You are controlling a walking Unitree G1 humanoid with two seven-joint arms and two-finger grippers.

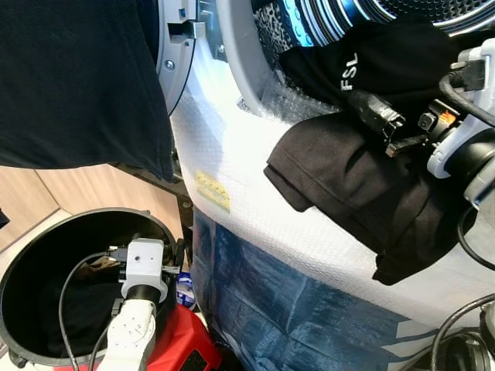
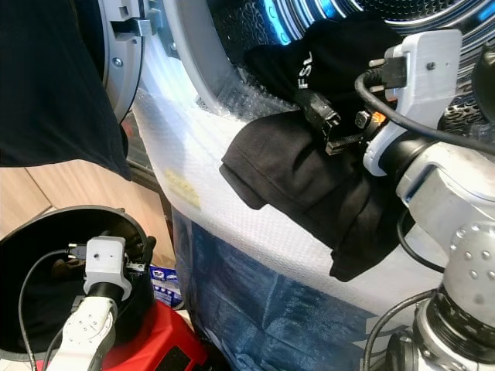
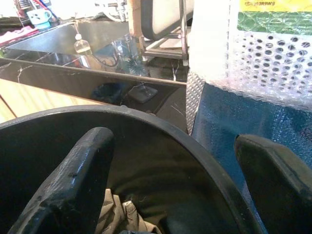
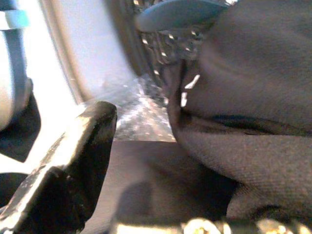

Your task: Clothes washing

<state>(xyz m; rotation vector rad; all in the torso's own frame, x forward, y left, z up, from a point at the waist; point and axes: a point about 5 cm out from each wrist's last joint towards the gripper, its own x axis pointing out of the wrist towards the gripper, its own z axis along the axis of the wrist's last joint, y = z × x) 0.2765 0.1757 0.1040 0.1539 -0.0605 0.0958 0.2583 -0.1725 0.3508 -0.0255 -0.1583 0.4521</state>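
Black garment point(image 1: 363, 193), soft and limp, draped over the washer drum opening point(image 1: 232, 69); right gripper point(image 1: 387, 124) open at its bunched upper fold; left gripper point(image 3: 170, 185) spread over the bucket point(image 1: 23, 263).

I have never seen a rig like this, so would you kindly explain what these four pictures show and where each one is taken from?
The two wide pictures come from a stereo camera on a humanoid robot's head, looking down. The other two come from cameras on its wrists, looking along each gripper's black fingers.

Ahead is a washing machine, its front wrapped in bubble wrap, with its door open. A dark garment hangs out over the drum's lip, and a black garment with white letters lies behind it in the opening.

The right gripper is at the dark garment, with one finger resting against the cloth. The left gripper hangs open over a black laundry bucket on the floor, which holds more clothes.
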